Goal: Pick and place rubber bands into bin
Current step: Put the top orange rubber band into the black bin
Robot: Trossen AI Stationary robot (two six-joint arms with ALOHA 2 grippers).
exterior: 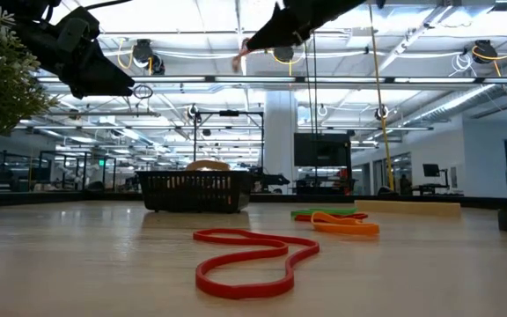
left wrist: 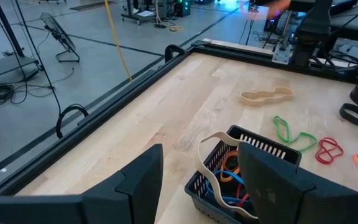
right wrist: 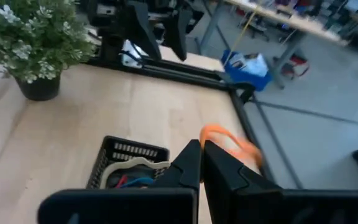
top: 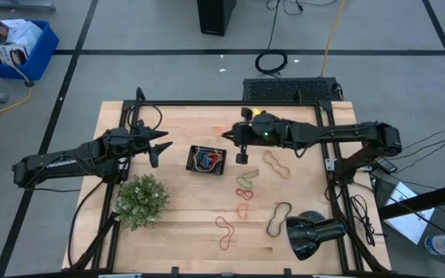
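Two arms hung over the wooden counter (top: 184, 224), and the right end effector (right wrist: 202, 163) was the busy one: fingers pressed together on an orange rubber band (right wrist: 229, 142), lifted clear of the wood, just beside the bin (top: 207, 160) on its right. That black mesh bin sat near the middle of the counter with several bands already inside, blue and orange among them, and a tan band (left wrist: 207, 163) draped over its rim. Across from it, the left end effector (top: 155, 147) hovered above the counter to the bin's left, fingers apart, nothing between them. More bands lay loose on the wood to the right of the bin and toward the front edge: a tan loop (top: 276, 163), a green one (top: 246, 180), a red one (top: 243, 194), another orange one (top: 243, 211), a black one (top: 278, 218) and a long red one (top: 225, 232). A potted green plant (top: 140, 199) stood at front left, a black lamp (top: 314, 234) at front right.
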